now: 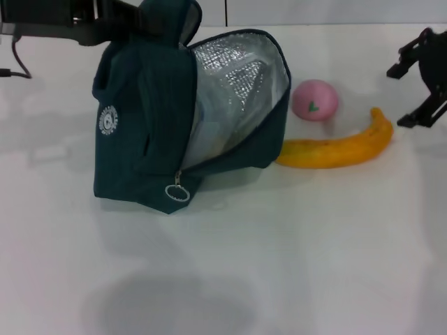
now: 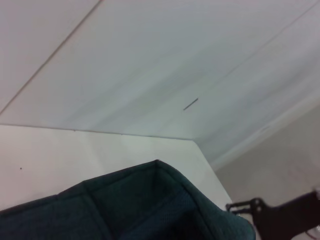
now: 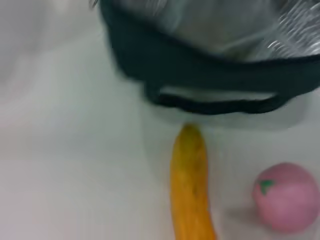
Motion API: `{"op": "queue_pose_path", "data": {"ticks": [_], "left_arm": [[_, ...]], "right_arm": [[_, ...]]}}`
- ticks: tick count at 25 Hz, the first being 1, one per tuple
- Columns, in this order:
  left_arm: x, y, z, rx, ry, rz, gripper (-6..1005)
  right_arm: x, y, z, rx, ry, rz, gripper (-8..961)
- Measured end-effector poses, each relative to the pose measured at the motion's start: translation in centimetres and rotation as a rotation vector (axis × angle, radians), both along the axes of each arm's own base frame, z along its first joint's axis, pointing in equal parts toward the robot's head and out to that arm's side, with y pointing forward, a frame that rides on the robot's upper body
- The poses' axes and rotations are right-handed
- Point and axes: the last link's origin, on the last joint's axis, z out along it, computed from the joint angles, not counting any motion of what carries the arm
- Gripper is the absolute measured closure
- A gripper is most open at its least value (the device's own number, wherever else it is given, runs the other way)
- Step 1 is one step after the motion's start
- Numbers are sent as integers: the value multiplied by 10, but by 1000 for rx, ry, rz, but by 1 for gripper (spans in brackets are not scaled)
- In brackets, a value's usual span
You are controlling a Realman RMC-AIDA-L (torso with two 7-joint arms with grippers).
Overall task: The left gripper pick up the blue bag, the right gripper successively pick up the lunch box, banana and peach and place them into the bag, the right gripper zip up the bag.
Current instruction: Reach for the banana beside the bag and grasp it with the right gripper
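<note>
Two fruits lie just right of your blue bag [image 1: 143, 139]: the banana [image 1: 339, 148] almost touching its open foil-lined mouth, the peach [image 1: 315, 99] behind it. Your left gripper [image 1: 129, 19] holds the bag's top; your right gripper [image 1: 424, 77] hovers spread apart, empty, beyond the banana's far end.

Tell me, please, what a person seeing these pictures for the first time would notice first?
First the blue bag at the table's left, held up at its top by the left gripper, its silver lining gaping. Beside its mouth lie the banana and, behind it, the peach; the right gripper hovers at the far right.
</note>
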Motion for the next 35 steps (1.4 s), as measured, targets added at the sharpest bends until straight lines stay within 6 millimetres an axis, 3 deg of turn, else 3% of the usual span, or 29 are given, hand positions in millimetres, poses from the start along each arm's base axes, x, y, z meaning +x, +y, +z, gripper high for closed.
{"op": "queue_pose_path", "data": {"ticks": [11, 22, 35], "left_arm": [[-2, -3, -4, 2, -39, 23, 962], [-2, -3, -3, 5, -37, 18, 962], [-4, -6, -7, 1, -36, 15, 963]], "right_arm": [[0, -6, -49, -95, -109, 239, 78], [20, -10, -92, -105, -164, 300, 83], [33, -10, -106, -93, -168, 286, 112]]}}
